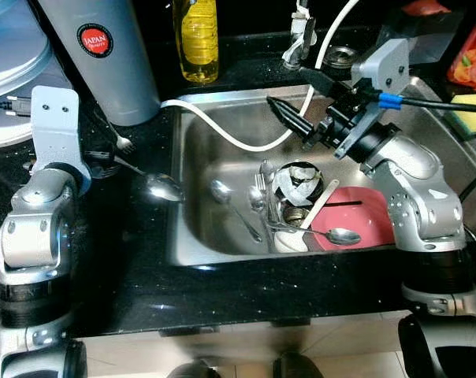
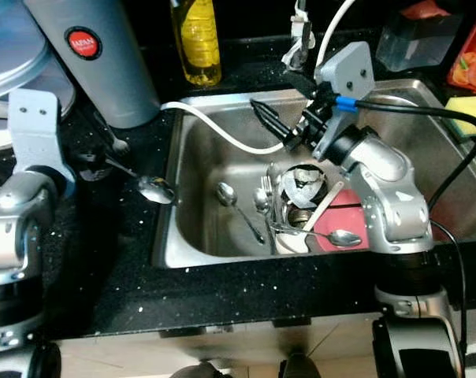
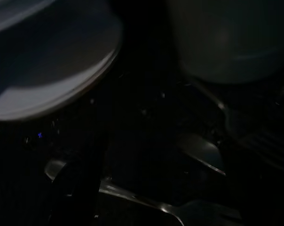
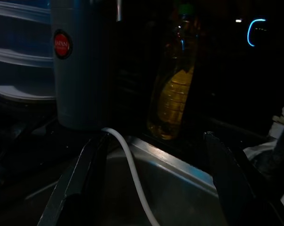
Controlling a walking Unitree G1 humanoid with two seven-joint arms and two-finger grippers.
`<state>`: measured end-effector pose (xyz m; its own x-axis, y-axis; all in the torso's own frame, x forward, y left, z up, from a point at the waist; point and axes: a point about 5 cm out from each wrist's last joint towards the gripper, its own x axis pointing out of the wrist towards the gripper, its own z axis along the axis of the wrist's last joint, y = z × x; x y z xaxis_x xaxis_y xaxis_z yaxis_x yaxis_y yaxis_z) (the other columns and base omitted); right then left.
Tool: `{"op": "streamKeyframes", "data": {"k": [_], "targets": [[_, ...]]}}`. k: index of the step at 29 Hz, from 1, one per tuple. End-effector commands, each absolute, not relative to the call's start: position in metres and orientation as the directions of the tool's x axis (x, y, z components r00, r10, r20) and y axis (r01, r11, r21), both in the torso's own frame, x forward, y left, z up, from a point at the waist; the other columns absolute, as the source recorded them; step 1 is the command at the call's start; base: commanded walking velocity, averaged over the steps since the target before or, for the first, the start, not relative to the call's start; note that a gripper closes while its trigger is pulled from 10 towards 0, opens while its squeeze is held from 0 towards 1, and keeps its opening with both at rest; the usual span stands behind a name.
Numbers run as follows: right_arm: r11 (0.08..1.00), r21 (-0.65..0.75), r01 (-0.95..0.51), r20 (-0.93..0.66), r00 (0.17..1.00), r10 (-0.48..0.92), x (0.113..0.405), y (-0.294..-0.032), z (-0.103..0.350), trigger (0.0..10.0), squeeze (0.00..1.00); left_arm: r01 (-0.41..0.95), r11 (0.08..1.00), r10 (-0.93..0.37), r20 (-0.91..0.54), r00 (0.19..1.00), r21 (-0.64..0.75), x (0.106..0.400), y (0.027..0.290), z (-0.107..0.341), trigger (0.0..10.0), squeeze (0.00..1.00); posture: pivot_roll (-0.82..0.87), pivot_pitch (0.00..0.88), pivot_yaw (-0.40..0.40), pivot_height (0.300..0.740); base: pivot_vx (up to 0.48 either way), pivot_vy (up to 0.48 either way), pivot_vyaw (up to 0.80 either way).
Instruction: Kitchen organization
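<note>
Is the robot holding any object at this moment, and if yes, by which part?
The right gripper holds nothing: its fingers are spread open above the sink, with only the white hose passing between them. The left gripper holds nothing either.

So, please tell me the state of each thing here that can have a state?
right gripper: open, empty, above the sink
yellow bottle: upright, partly full
grey canister: upright
pink plate: lying in sink
spoon: lying on counter
</note>
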<state>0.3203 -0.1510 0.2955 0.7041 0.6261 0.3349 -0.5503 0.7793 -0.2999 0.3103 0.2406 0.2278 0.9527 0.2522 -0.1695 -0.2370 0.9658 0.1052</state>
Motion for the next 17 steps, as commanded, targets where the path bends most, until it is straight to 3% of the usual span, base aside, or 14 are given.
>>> {"op": "streamKeyframes", "data": {"k": [1,6,17], "targets": [[0.778,-0.297,-0.553,0.327,0.707,0.627,0.32,-0.148,0.291,10.0,0.0,-0.292,0.953,0.303,-0.21,0.93,0.082,0.311,0.245,0.22,10.0,0.0,-0.09,0.096,0.12,0.74,0.0,0.0,0.0],[0.771,-0.292,-0.566,0.324,0.7,0.637,0.319,-0.143,0.289,10.0,0.0,-0.443,0.895,0.44,-0.235,0.867,0.043,0.307,0.246,0.209,10.0,0.0,-0.11,0.092,0.107,0.74,0.0,0.0,0.0],[0.791,-0.252,-0.557,0.365,0.703,0.611,0.325,-0.135,0.292,10.0,0.0,-0.486,0.874,0.478,-0.195,0.856,0.009,0.313,0.238,0.217,10.0,0.0,-0.07,0.081,0.096,0.74,0.0,0.0,0.0]]}}
